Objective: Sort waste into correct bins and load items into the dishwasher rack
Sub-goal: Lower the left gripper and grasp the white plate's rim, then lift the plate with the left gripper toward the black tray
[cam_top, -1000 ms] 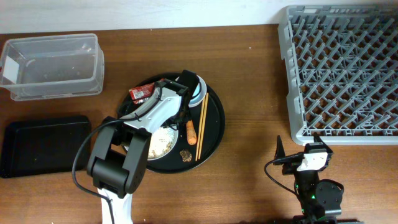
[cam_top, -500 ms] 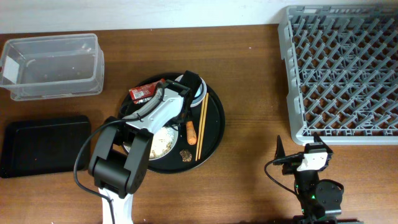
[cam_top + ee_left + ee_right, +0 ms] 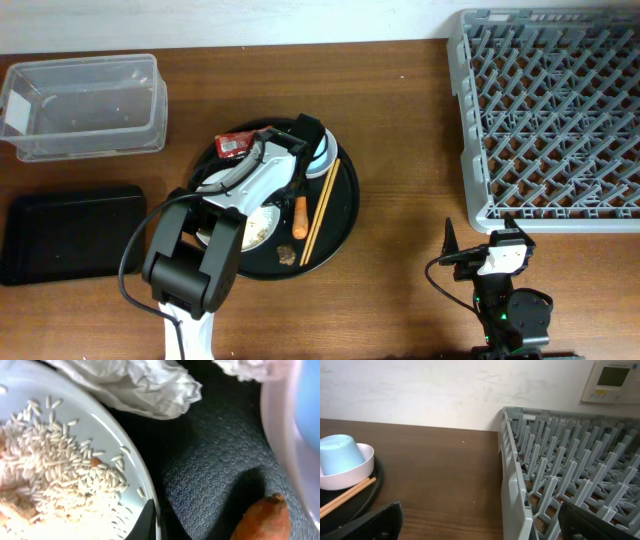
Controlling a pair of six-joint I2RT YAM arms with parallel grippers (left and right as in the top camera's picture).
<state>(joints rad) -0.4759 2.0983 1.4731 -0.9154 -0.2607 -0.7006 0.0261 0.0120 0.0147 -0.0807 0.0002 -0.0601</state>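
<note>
A white plate [image 3: 258, 228] with pale rice [image 3: 55, 475] lies on the round black tray [image 3: 345, 205]. My left gripper [image 3: 280, 197] is shut on the plate's rim; one black fingertip [image 3: 147, 520] lies against the rim's inner side. An orange carrot [image 3: 299, 216] lies just right of the rim, a brown lump [image 3: 284, 257] below it. A crumpled white tissue [image 3: 135, 385] sits beyond the plate. The red sachet [image 3: 236, 144] is at the tray's top left. A pale-blue cup [image 3: 322, 152] stands upside down in a white dish [image 3: 360, 467]. My right gripper [image 3: 478, 232] is open near the front edge, in front of the left end of the grey dishwasher rack [image 3: 550, 115].
A clear plastic tub [image 3: 85, 105] stands at the back left. In front of it lies a shallow black tray [image 3: 70, 235]. Wooden chopsticks [image 3: 320, 210] lie across the round tray's right side. My left arm covers much of the round tray.
My left gripper has closed on the plate's rim. The round tray and its contents have shifted: the chopsticks now slant, and the sachet and carrot moved a little.
</note>
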